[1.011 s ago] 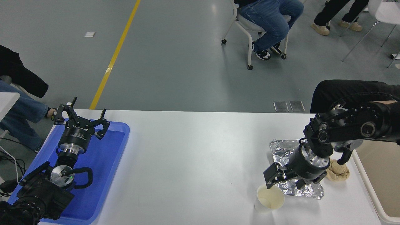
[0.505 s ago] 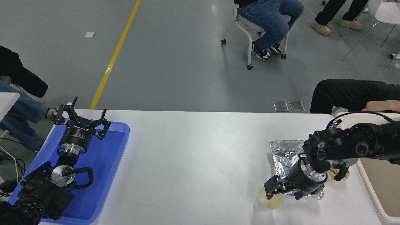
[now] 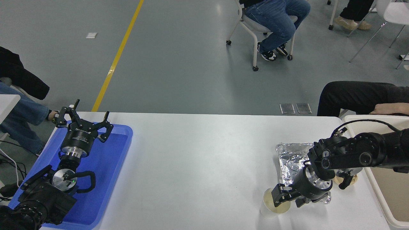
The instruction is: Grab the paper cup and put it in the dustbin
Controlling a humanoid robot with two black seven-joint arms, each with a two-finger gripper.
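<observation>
Cup [image 3: 273, 206] is seen upright on the white tabletop [image 3: 198, 166], near the front edge at the right, cream inside facing up. Right pincer [image 3: 278, 197] is lowered over the cup's rim, one finger reaching into the mouth at its right side; whether the rim is clenched cannot be told. The right arm is extended in from the right edge, across the foil tray [image 3: 292, 161], which lies just behind and right of the cup. A tan paper ball [image 3: 350, 180] is partly hidden behind the arm, right of the foil.

Bin [image 3: 381, 199] is placed at the tabletop's right end, only its near rim and part of the beige inside in view; it stands apart from the cup.

Left pincer [image 3: 83, 123] is parked over the blue tray [image 3: 108, 166] at the left, fingers spread, nothing held.

A person's leg in black trousers [image 3: 358, 95] is rested past the far right corner. Another person is seated on a chair [image 3: 255, 35] farther off.
</observation>
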